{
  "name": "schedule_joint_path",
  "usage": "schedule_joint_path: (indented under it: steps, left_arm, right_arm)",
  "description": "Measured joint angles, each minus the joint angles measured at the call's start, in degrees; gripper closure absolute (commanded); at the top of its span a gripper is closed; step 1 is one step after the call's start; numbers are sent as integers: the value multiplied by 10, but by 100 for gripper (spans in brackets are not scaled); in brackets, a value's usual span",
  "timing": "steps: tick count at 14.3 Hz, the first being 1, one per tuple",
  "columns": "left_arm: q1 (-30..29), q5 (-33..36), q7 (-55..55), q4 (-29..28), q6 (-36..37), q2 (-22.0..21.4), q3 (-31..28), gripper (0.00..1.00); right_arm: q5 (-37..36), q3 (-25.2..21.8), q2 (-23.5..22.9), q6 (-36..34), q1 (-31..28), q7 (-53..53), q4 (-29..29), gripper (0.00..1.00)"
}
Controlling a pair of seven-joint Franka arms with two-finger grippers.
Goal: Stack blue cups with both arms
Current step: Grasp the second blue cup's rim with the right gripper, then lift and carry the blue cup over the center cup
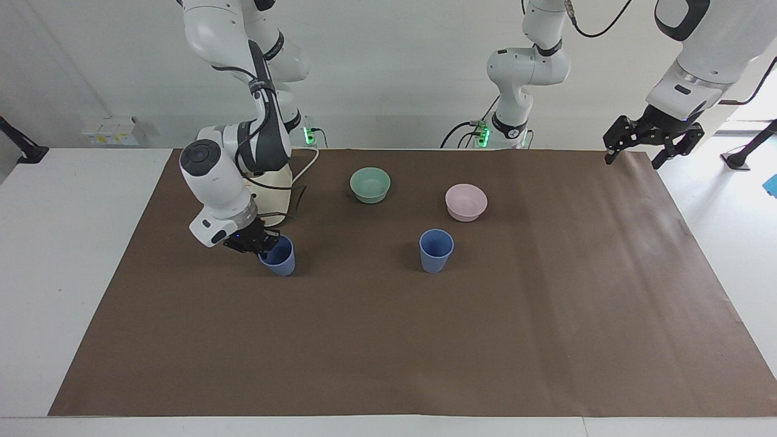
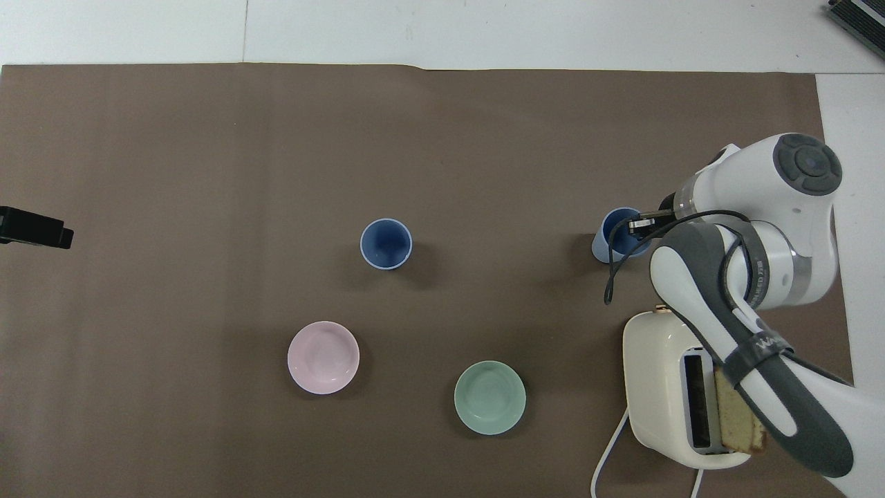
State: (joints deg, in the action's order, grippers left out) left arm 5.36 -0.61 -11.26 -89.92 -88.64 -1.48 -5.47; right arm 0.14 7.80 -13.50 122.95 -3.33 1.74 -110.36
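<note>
Two blue cups stand on the brown mat. One blue cup (image 1: 436,250) (image 2: 386,243) stands upright and alone near the middle. The other blue cup (image 1: 280,260) (image 2: 612,238) stands at the right arm's end, just farther from the robots than the toaster, and leans slightly. My right gripper (image 1: 260,243) (image 2: 641,225) is low at this cup, shut on the part of its rim toward the right arm's end. My left gripper (image 1: 636,158) (image 2: 34,229) is open and empty, raised over the mat's edge at the left arm's end, where the arm waits.
A mint-green bowl (image 1: 370,184) (image 2: 489,397) and a pale pink bowl (image 1: 466,201) (image 2: 323,357) sit nearer to the robots than the middle cup. A cream toaster (image 2: 657,387) with a bread slice (image 2: 741,415) in it stands under the right arm.
</note>
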Motion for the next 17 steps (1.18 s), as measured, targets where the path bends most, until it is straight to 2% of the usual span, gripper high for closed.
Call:
schedule_joint_path:
  steps: [4, 7, 11, 17]
  left_arm:
    - [0, 0, 0, 0, 0, 0, 0, 0]
    - [0, 0, 0, 0, 0, 0, 0, 0]
    - [0, 0, 0, 0, 0, 0, 0, 0]
    - [0, 0, 0, 0, 0, 0, 0, 0]
  right_arm:
    - [0, 5, 3, -88, 0, 0, 68, 100]
    - [0, 34, 5, -148, 7, 0, 141, 100]
    - [-2, 45, -2, -179, 87, 62, 220, 100]
    - [-4, 46, -52, -182, 188, 194, 318, 100]
